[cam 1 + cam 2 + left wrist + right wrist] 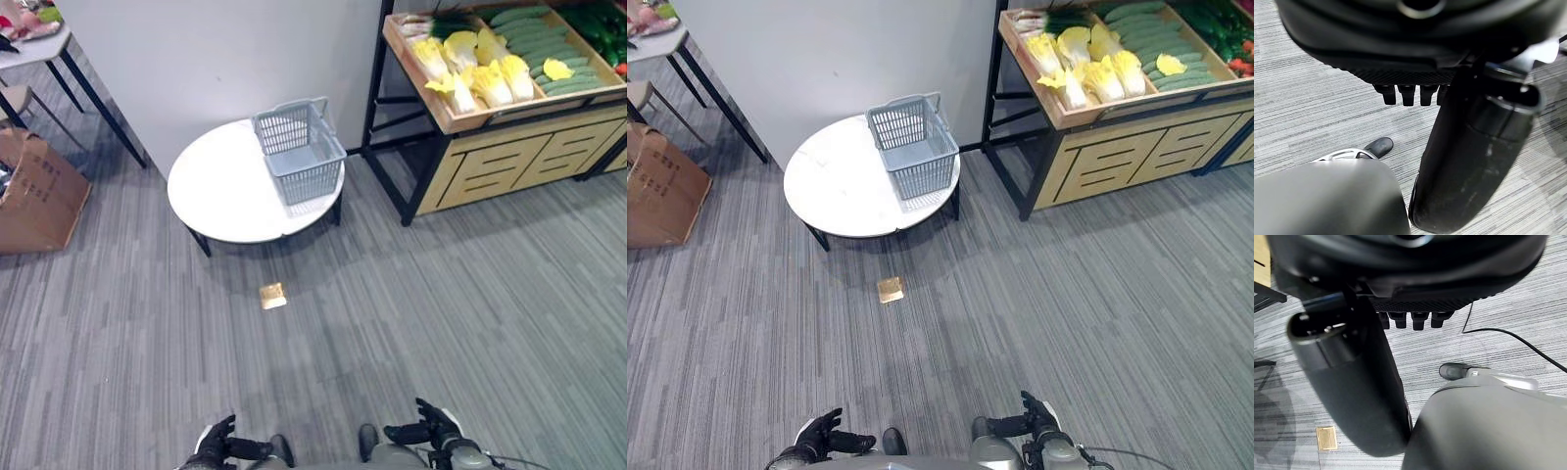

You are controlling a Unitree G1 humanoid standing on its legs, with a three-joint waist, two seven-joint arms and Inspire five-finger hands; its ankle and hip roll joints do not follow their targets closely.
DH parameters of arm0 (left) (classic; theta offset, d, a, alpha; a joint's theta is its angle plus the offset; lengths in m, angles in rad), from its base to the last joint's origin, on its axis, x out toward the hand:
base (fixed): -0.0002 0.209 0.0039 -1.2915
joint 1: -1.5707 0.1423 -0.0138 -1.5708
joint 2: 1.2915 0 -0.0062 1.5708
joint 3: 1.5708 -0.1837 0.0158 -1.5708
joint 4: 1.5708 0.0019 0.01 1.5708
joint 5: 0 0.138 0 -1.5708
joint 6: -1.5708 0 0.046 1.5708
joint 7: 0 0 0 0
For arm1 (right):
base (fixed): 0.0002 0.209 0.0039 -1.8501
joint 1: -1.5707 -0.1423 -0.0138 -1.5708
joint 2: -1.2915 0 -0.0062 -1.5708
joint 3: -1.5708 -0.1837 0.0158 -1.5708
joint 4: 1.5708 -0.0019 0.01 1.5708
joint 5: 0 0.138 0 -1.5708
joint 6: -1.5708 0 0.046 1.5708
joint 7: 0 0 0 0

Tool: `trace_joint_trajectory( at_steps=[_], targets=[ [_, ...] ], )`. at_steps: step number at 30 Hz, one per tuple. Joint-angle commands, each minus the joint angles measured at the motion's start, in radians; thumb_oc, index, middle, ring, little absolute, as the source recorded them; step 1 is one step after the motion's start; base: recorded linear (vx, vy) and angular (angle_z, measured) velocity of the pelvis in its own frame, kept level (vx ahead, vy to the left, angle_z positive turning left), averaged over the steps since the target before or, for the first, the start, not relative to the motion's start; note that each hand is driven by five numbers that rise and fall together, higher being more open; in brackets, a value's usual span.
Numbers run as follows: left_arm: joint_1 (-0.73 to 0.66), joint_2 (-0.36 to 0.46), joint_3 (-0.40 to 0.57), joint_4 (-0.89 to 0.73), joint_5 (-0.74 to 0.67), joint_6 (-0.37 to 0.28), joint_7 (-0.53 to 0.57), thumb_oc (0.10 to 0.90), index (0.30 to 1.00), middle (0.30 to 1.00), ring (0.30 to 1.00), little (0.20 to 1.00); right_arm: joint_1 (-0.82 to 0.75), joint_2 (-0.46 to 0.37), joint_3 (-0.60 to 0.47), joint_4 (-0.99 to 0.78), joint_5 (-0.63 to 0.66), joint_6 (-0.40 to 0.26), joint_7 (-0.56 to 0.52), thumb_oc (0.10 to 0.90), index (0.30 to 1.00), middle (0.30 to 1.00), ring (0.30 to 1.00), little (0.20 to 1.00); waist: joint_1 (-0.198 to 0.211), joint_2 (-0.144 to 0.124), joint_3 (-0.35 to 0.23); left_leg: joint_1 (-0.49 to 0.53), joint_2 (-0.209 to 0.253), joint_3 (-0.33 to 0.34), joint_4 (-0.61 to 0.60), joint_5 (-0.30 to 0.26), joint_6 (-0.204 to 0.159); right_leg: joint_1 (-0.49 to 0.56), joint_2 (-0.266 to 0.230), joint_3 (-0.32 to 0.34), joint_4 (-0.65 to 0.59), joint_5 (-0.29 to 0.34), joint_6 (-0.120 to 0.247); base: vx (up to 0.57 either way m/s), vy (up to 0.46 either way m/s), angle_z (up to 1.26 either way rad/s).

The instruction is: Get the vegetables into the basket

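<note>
Standing on the round table (220, 196), near its right edge, the basket (299, 149) is empty. Right of the table, cabbages (477, 70) and cucumbers (549, 44) fill a wooden rack (509, 162). A box (39, 191) sits left. Open carpet (392, 294) lies between the table and both hands (217, 446) (426, 429), low, fingers loosely spread, holding nothing.
</note>
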Motion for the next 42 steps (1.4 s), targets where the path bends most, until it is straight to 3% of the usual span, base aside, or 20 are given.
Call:
trace_joint_trajectory(
  at_steps=[1, 4, 6, 8, 11, 14, 17, 20, 22, 23, 27, 29, 31, 33, 36, 37, 38, 40, 42],
  targets=[
    [-0.057, -0.033, -0.002, 0.011, -0.033, -0.037, 0.011, 0.900, 1.000, 1.000, 1.000, 1.000, 0.020, -0.044, 0.030, 0.052, 0.002, 0.008, -0.007, 0.900, 1.000, 1.000, 1.000, 1.000, -0.014, -0.004, 0.027, 0.058, 0.099, -0.098, 0.076, -0.043, -0.117, -0.060, -0.007, 0.031, 0.159, -0.105, 0.036, 0.02, -0.182, 0.00],
    [-0.072, -0.030, 0.006, -0.020, -0.055, -0.050, 0.029, 0.900, 1.000, 1.000, 1.000, 1.000, 0.036, -0.057, 0.015, 0.041, 0.013, -0.002, -0.016, 0.900, 1.000, 1.000, 1.000, 1.000, -0.002, -0.029, 0.061, -0.053, 0.103, -0.153, 0.329, -0.008, -0.132, -0.028, -0.008, 0.031, 0.151, -0.113, 0.002, 0.03, -0.224, 0.08],
    [-0.080, -0.036, 0.012, -0.022, -0.091, -0.058, 0.033, 0.900, 1.000, 1.000, 1.000, 1.000, 0.041, -0.066, 0.008, 0.042, 0.016, -0.006, -0.024, 0.900, 1.000, 1.000, 1.000, 1.000, 0.003, -0.040, 0.079, -0.088, 0.084, -0.190, 0.375, 0.018, -0.131, -0.004, -0.013, 0.028, 0.146, -0.122, -0.004, 0.06, -0.087, 0.09],
    [-0.088, -0.034, 0.013, -0.032, -0.102, -0.063, 0.043, 0.900, 1.000, 1.000, 1.000, 1.000, 0.047, -0.072, 0.005, 0.038, 0.017, -0.007, -0.033, 0.900, 1.000, 1.000, 1.000, 1.000, 0.002, -0.039, 0.085, -0.136, 0.097, -0.181, 0.348, 0.050, -0.128, 0.021, -0.024, 0.020, 0.139, -0.131, -0.004, 0.10, 0.026, 0.05],
    [-0.088, -0.034, -0.003, -0.029, -0.088, -0.062, 0.047, 0.900, 1.000, 1.000, 1.000, 1.000, 0.048, -0.079, 0.009, 0.031, 0.015, -0.002, -0.040, 0.900, 1.000, 1.000, 1.000, 1.000, 0.006, -0.042, 0.082, -0.159, 0.113, -0.175, 0.235, 0.046, -0.117, 0.043, -0.035, 0.029, 0.129, -0.150, 0.009, 0.18, 0.086, 0.12],
    [-0.082, -0.037, 0.006, -0.003, -0.101, -0.064, 0.045, 0.900, 1.000, 1.000, 1.000, 1.000, 0.045, -0.081, 0.019, 0.028, -0.002, -0.003, -0.040, 0.900, 1.000, 1.000, 1.000, 1.000, 0.019, -0.031, 0.080, -0.196, 0.139, -0.218, 0.096, 0.113, -0.129, 0.065, -0.040, 0.060, 0.129, -0.169, 0.027, 0.27, 0.155, -0.30],
    [-0.068, -0.043, 0.018, 0.012, -0.103, -0.069, 0.043, 0.900, 1.000, 1.000, 1.000, 1.000, 0.046, -0.081, 0.015, 0.032, -0.014, -0.004, -0.034, 0.900, 1.000, 1.000, 1.000, 1.000, 0.029, -0.027, 0.060, -0.196, 0.137, -0.219, 0.038, 0.136, -0.138, 0.118, -0.056, 0.093, 0.097, -0.173, 0.042, 0.34, 0.183, -0.37],
    [-0.057, -0.044, 0.020, 0.029, -0.076, -0.060, 0.041, 0.900, 1.000, 1.000, 1.000, 1.000, 0.061, -0.072, 0.003, 0.030, -0.023, -0.002, -0.032, 0.900, 1.000, 1.000, 1.000, 1.000, 0.025, -0.035, 0.034, -0.206, 0.104, -0.167, 0.074, 0.106, -0.124, 0.156, -0.110, 0.113, 0.068, -0.161, 0.076, 0.31, 0.256, -0.50],
    [-0.057, -0.041, 0.020, 0.031, -0.077, -0.061, 0.039, 0.900, 1.000, 1.000, 1.000, 1.000, 0.061, -0.072, 0.004, 0.031, -0.026, -0.002, -0.033, 0.900, 1.000, 1.000, 1.000, 1.000, 0.026, -0.037, 0.033, -0.201, 0.100, -0.158, 0.075, 0.103, -0.121, 0.144, -0.117, 0.115, 0.070, -0.154, 0.077, 0.15, 0.199, -0.54],
    [-0.061, -0.032, 0.018, 0.016, -0.078, -0.065, 0.041, 0.900, 1.000, 1.000, 1.000, 1.000, 0.051, -0.071, 0.006, 0.027, -0.029, 0.004, -0.032, 0.900, 1.000, 1.000, 1.000, 1.000, 0.025, -0.055, 0.032, -0.202, 0.063, -0.128, 0.106, 0.056, -0.093, 0.128, -0.165, 0.132, 0.081, -0.127, 0.107, 0.20, 0.276, -0.20],
    [-0.087, -0.018, 0.005, 0.004, -0.068, -0.067, 0.041, 0.900, 1.000, 1.000, 1.000, 1.000, 0.026, -0.062, 0.021, 0.010, -0.043, 0.005, -0.032, 0.900, 1.000, 1.000, 1.000, 1.000, 0.035, -0.077, 0.033, -0.232, 0.020, -0.091, 0.152, 0.002, -0.056, 0.064, -0.216, 0.168, 0.121, -0.013, 0.144, 0.16, 0.240, -0.30],
    [-0.087, -0.013, -0.004, -0.023, -0.065, -0.067, 0.042, 0.900, 1.000, 1.000, 1.000, 1.000, 0.018, -0.063, 0.029, -0.009, -0.046, 0.005, -0.034, 0.900, 1.000, 1.000, 1.000, 1.000, 0.039, -0.078, 0.039, -0.232, 0.009, -0.081, 0.152, -0.013, -0.046, 0.036, -0.223, 0.171, 0.161, 0.022, 0.147, 0.09, 0.177, -0.09],
    [-0.111, -0.005, -0.012, -0.022, -0.064, -0.065, 0.038, 0.900, 1.000, 1.000, 1.000, 1.000, -0.017, -0.061, 0.055, -0.031, -0.053, 0.004, -0.037, 0.900, 1.000, 1.000, 1.000, 1.000, 0.043, -0.070, 0.070, -0.196, -0.007, -0.055, 0.136, -0.041, -0.014, -0.058, -0.228, 0.130, 0.312, 0.116, 0.137, 0.14, 0.274, -0.32],
    [-0.114, -0.005, -0.011, -0.023, -0.072, -0.063, 0.034, 0.900, 1.000, 1.000, 1.000, 1.000, -0.030, -0.059, 0.068, -0.047, -0.050, 0.001, -0.035, 0.900, 1.000, 1.000, 1.000, 1.000, 0.034, -0.051, 0.092, -0.134, -0.019, -0.049, 0.107, -0.066, 0.001, -0.132, -0.211, 0.090, 0.388, 0.115, 0.122, 0.21, 0.231, -0.25],
    [-0.119, 0.000, -0.012, -0.016, -0.069, -0.064, 0.030, 0.900, 1.000, 1.000, 1.000, 1.000, -0.037, -0.058, 0.071, -0.043, -0.046, -0.001, -0.037, 0.900, 1.000, 1.000, 1.000, 1.000, 0.021, -0.043, 0.108, -0.086, -0.026, -0.048, 0.083, -0.085, -0.013, -0.191, -0.171, 0.037, 0.281, 0.024, 0.113, 0.20, 0.052, -0.05],
    [-0.120, 0.001, -0.011, -0.012, -0.069, -0.065, 0.030, 0.900, 1.000, 1.000, 1.000, 1.000, -0.039, -0.057, 0.072, -0.043, -0.045, -0.003, -0.037, 0.900, 1.000, 1.000, 1.000, 1.000, 0.016, -0.046, 0.112, -0.071, -0.029, -0.049, 0.081, -0.094, -0.018, -0.201, -0.165, 0.030, 0.229, 0.023, 0.117, 0.14, -0.014, -0.08],
    [-0.120, 0.001, -0.011, -0.012, -0.069, -0.065, 0.030, 0.900, 1.000, 1.000, 1.000, 1.000, -0.039, -0.057, 0.072, -0.043, -0.045, -0.003, -0.037, 0.900, 1.000, 1.000, 1.000, 1.000, 0.016, -0.045, 0.112, -0.070, -0.029, -0.049, 0.081, -0.094, -0.018, -0.200, -0.165, 0.030, 0.229, 0.023, 0.117, 0.24, -0.072, -0.05],
    [-0.120, -0.002, 0.001, 0.016, -0.061, -0.068, 0.035, 0.900, 1.000, 1.000, 1.000, 1.000, -0.043, -0.054, 0.078, -0.034, -0.044, -0.006, -0.040, 0.900, 1.000, 1.000, 1.000, 1.000, -0.012, -0.059, 0.118, -0.005, -0.040, -0.062, 0.071, -0.125, -0.036, -0.251, -0.149, 0.045, 0.049, 0.085, 0.140, 0.34, -0.111, -0.04],
    [-0.114, -0.007, 0.004, 0.021, -0.055, -0.069, 0.034, 0.900, 1.000, 1.000, 1.000, 1.000, -0.033, -0.054, 0.080, -0.039, -0.045, -0.007, -0.034, 0.900, 1.000, 1.000, 1.000, 1.000, -0.034, -0.057, 0.117, 0.042, -0.045, -0.085, 0.062, -0.142, -0.048, -0.275, -0.128, 0.075, -0.001, 0.113, 0.149, 0.30, -0.106, 0.10]
  ],
)
